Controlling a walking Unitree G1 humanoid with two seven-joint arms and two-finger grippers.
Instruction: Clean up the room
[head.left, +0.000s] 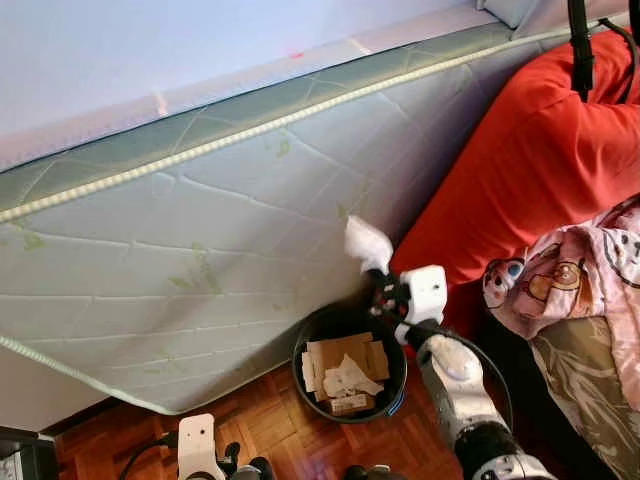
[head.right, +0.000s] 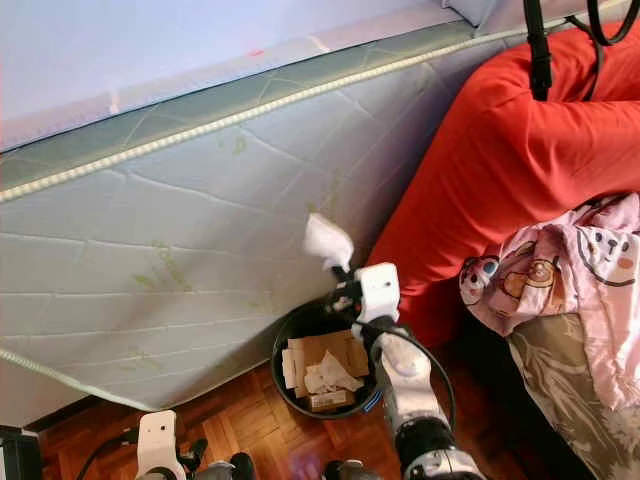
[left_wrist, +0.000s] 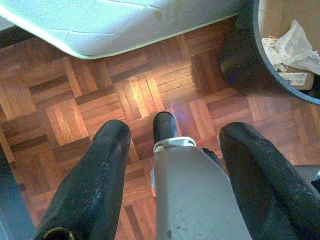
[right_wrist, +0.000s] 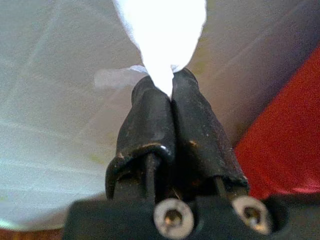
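A crumpled white paper (head.left: 367, 243) is pinched in my right gripper (head.left: 378, 272), which is shut on it and held above the far rim of the black bin (head.left: 310, 385). In the right wrist view the paper (right_wrist: 162, 35) sticks out from between the closed fingers (right_wrist: 150, 120). The bin holds cardboard pieces and crumpled paper (head.left: 345, 375). My left gripper (left_wrist: 175, 165) hangs low over the parquet floor (left_wrist: 70, 110) with its fingers spread apart, nothing between them.
A pale quilted mattress (head.left: 200, 230) leans on its side behind the bin. A red beanbag (head.left: 530, 150) and a pink patterned blanket (head.left: 590, 270) lie to the right. My own foot (left_wrist: 165, 127) stands on the parquet near the bin's wall (left_wrist: 245, 70).
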